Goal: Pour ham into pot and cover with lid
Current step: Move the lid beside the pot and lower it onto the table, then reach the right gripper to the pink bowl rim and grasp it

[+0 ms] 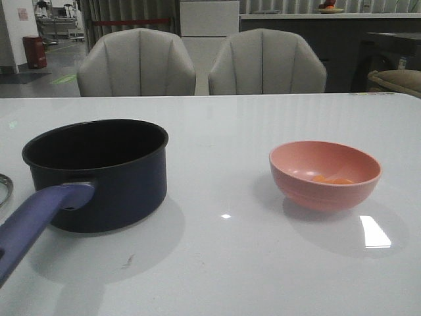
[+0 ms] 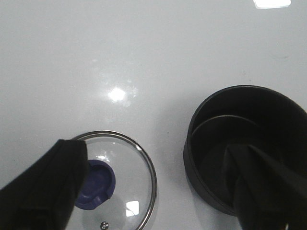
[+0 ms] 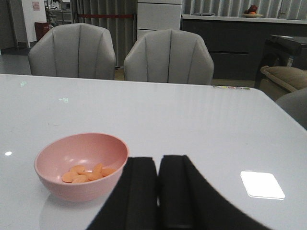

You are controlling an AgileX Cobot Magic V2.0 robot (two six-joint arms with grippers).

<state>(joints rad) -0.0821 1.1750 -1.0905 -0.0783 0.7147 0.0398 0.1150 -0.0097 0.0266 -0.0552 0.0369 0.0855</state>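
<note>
Left gripper (image 2: 158,191) hangs above the desk (image 1: 250,263) with its fingers (image 2: 43,187) spread wide and nothing between them. One finger overlaps the lid (image 2: 120,182) in the left wrist view, the other overlaps the pot (image 2: 240,120); contact with either cannot be judged.

Right gripper (image 3: 158,191) is clenched: its two fingers (image 3: 136,191) meet with only a thin seam between them, and nothing is grasped. It sits near the bowl (image 3: 81,165), apart from it.

Object positions:

- Pot: upright on the desk, on the robot's left. The interior is dark and appears to hold nothing. The handle (image 1: 36,214) points toward the robot.
- Lid: flat on the desk just beside the pot, knob (image 2: 96,184) up. The two do not touch. In the front view only a sliver of its rim shows at the left edge.
- Bowl: pink, upright on the desk, on the robot's right, well apart from the pot.
- Ham (image 3: 86,173): several flat orange pieces clustered on the bottom of the bowl. In the front view only a small part shows over the rim.

Two grey chairs (image 1: 138,62) stand behind the far edge of the desk.
</note>
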